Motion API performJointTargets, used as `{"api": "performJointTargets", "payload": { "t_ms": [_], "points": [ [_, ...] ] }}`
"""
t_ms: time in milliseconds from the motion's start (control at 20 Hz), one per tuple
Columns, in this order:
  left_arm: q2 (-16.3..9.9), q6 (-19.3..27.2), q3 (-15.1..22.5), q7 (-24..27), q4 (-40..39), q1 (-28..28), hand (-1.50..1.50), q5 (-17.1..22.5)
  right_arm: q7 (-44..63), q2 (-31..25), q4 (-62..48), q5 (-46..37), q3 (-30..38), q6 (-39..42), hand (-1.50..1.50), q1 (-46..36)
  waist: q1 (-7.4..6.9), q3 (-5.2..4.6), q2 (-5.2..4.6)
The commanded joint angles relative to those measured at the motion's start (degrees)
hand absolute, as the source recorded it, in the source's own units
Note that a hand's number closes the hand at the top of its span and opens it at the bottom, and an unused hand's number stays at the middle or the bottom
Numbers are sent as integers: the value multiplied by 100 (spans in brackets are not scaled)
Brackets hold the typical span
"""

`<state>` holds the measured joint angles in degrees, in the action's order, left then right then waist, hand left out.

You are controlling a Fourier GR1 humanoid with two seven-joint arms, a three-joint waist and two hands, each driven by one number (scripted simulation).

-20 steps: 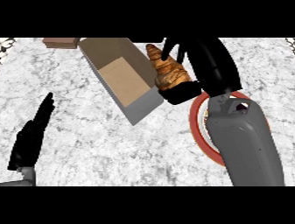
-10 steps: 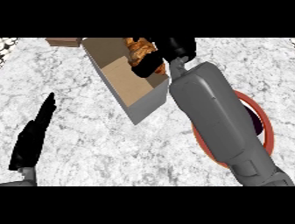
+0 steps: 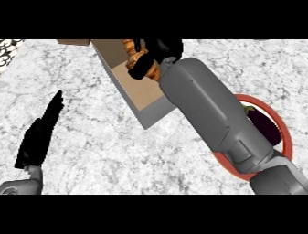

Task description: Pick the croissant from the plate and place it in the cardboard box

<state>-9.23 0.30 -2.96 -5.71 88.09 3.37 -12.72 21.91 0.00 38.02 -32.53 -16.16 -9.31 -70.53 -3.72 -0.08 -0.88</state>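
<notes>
Fingers of the right hand [image 3: 157, 49] curl round the croissant [image 3: 143, 64] over the cardboard box [image 3: 139, 89] near the surface's far edge; it looks light and flaky, best held gently across its middle, while the left hand [image 3: 40, 135] rests open.

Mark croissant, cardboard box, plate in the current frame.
croissant [image 3: 145, 68], head view, on its browned crust beside the right hand
cardboard box [image 3: 137, 89], head view, on its bare inner floor
plate [image 3: 282, 123], head view, on its red right rim
</notes>
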Motion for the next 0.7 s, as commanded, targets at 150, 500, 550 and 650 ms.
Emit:
{"api": "performJointTargets", "payload": {
  "t_ms": [150,500,550,650],
  "points": [
    [-50,-129,83,6,38,189,0,-17,-20,0,-1175,864,-140,-727,-150,-351,-292,-1,-80],
    [104,-35,189,147,-159,71,0,-114,-889,-1,-1251,1621,-116,-1442,-150,-79,-290,4,-92],
    [165,71,245,-52,-158,348,0,-228,-913,-1,-1197,1749,-123,-1594,-150,-99,-251,6,-83],
    [69,-24,172,1,-63,151,0,-139,-1189,-1,-1056,1922,115,-2276,-150,71,-250,11,-76]
  ]
}}
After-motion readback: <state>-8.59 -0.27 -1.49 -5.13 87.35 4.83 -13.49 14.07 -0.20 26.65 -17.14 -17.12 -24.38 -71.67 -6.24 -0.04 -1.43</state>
